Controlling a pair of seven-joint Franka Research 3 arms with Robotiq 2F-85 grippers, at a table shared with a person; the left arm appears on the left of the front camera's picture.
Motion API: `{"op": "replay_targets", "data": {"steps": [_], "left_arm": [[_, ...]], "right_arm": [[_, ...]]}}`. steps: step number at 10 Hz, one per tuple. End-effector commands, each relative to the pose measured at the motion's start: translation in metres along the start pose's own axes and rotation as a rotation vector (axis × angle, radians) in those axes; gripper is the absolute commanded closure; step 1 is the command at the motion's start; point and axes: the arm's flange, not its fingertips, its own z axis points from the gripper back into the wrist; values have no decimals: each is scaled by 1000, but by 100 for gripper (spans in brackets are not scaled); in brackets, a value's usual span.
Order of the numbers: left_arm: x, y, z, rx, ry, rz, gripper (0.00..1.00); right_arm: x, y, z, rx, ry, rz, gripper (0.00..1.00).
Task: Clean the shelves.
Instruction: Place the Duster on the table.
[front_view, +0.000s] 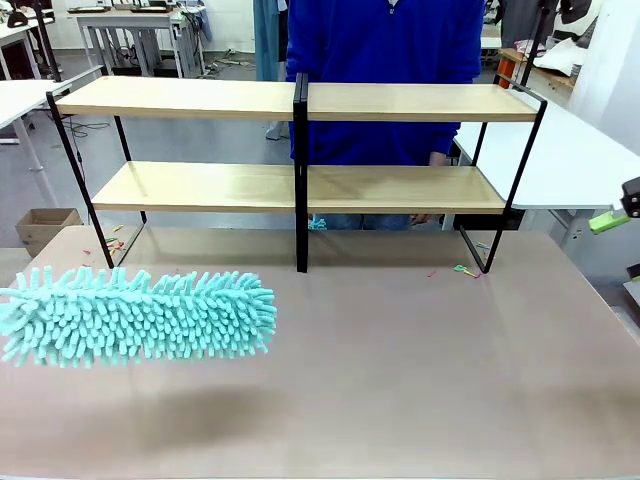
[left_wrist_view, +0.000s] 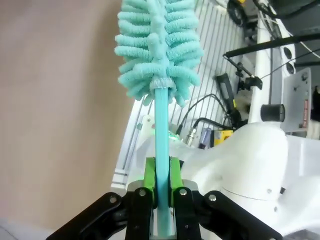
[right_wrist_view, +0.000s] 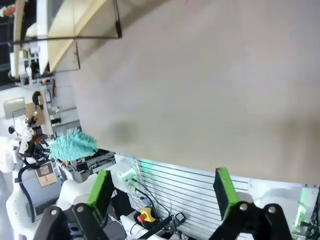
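While the duster hangs above the near left of the table, the shelves stand at the far edge.
Left gripper is clamped on the duster's turquoise handle, green pads pressed to either side, fluffy head pointing away from it. Right gripper has its fingers spread wide with nothing between them, over the table's near edge. A person in a blue top stands behind the shelves; both boards are bare
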Motion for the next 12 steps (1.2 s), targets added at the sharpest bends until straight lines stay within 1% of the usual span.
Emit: {"op": "replay_targets", "data": {"steps": [1, 2, 3, 4, 5, 6, 7, 8, 9, 10, 12], "left_arm": [[3, -19, 9, -14, 6, -60, 87], [0, 0, 0, 0, 0, 0, 87], [14, 34, -7, 41, -31, -84, 87], [26, 63, -9, 48, -67, -98, 87], [36, 84, -10, 94, -59, -140, 87], [43, 99, -12, 138, -46, -208, 87], [47, 113, -14, 187, -40, -211, 87], [47, 117, -16, 201, -28, -217, 87], [47, 118, -20, 202, 4, -212, 87], [48, 121, -22, 179, 29, -215, 87], [48, 124, -26, 161, 54, -229, 87]], "right_arm": [[4, -10, 5, -5, -16, -13, 0], [23, -1, -25, 75, 117, -6, 0], [35, -14, -53, 173, 226, -18, 0], [37, -31, -71, 249, 279, -18, 0], [46, -41, -82, 294, 325, -20, 0], [53, -48, -95, 393, 513, -10, 0], [61, -50, -113, 310, 517, -118, 0], [28, -41, -96, 308, 347, -21, 0], [28, -41, -96, 308, 347, -21, 0], [28, -41, -96, 308, 347, -21, 0], [28, -41, -96, 308, 347, -21, 0]]}}
